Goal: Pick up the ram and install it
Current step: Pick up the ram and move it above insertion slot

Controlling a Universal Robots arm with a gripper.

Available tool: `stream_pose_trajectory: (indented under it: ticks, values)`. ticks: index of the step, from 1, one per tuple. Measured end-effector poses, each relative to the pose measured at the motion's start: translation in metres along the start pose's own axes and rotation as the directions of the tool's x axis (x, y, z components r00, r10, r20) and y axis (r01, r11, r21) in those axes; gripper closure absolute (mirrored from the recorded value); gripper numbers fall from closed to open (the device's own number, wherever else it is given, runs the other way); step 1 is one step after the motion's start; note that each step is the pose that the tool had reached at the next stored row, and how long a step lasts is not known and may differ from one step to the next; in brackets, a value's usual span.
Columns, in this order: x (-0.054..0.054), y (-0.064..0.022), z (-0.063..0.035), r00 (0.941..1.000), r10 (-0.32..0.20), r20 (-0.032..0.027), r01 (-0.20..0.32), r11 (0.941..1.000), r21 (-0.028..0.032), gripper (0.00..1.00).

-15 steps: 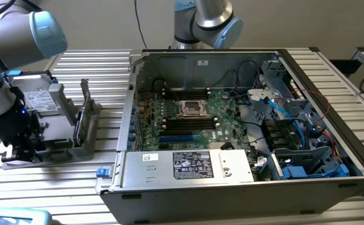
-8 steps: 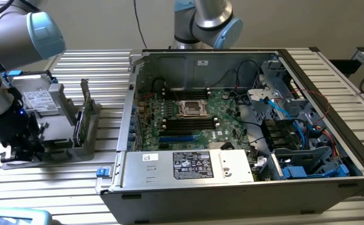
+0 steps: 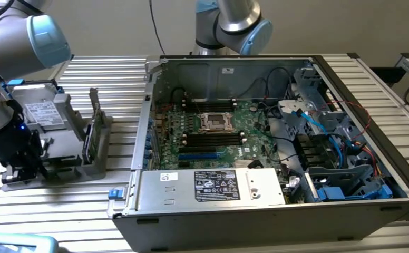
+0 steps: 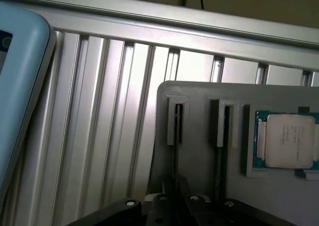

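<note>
Lower left, I want the black gripper (image 3: pixel 23 169) square on the thin dark ram stick (image 4: pixel 175 149); its grip I cannot tell.

Table (image 3: pixel 106 68) is showing bare ribbed aluminium with a satin sheen. Holder (image 4: pixel 199 101) is looking like grey matt plastic, slightly grainy. Ram (image 3: pixel 88 139) is showing dark matt board. Chip (image 4: pixel 290 140) is wearing a dull silver metal lid. Case (image 3: pixel 261 226) is showing dark matt painted metal. PSU (image 3: pixel 212 187) is reading as plain sheet metal with paper labels. Arm (image 3: pixel 46 37) caps are gleaming glossy pale-blue plastic.
</note>
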State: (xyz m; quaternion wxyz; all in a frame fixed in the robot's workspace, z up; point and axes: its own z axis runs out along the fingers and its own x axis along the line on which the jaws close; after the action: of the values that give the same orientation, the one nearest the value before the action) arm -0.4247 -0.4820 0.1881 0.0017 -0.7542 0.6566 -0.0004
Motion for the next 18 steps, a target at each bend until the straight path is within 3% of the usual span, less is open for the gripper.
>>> stream_pose_trajectory:
  ticks: [3, 7, 18]
  values:
    - [0.0, 0.0011, -0.0024, 1.0, 0.0, 0.0002, 0.0, 1.0, 0.0013, 0.85]
    - [0.0, 0.0016, -0.0134, 1.0, 0.002, -0.0009, -0.002, 1.0, 0.0011, 0.85]
    - [0.003, 0.0018, -0.0527, 0.9999, 0.012, -0.0056, -0.012, 0.9999, 0.0005, 0.85]
